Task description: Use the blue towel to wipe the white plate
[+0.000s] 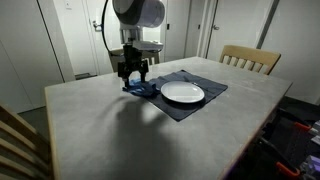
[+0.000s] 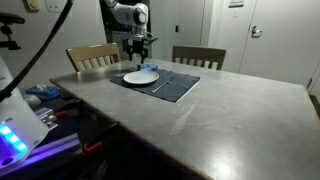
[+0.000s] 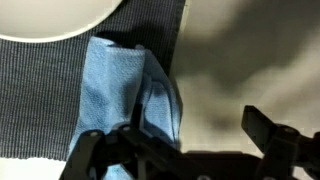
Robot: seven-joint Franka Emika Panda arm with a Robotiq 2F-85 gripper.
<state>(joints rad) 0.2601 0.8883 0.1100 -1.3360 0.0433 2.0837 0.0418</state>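
The blue towel [image 1: 143,88] lies crumpled on the near-left edge of the dark navy mat [image 1: 207,82], right beside the white plate [image 1: 183,93]. My gripper [image 1: 133,72] hangs just above the towel, jaws spread wide and holding nothing. In the wrist view the towel [image 3: 115,85] lies folded on the mat [image 3: 40,100] below the plate's rim [image 3: 50,20]. My gripper [image 3: 180,140] straddles the towel's right edge and the bare tabletop. In an exterior view the plate [image 2: 140,77] sits on the mat [image 2: 182,86] beside the towel.
The grey table [image 1: 100,125] stretches wide in front of the mat. A wooden chair [image 1: 250,58] stands at the far side, and two chairs [image 2: 92,55] [image 2: 198,57] show behind the table in an exterior view. Equipment clutter [image 2: 40,110] sits beside the table's edge.
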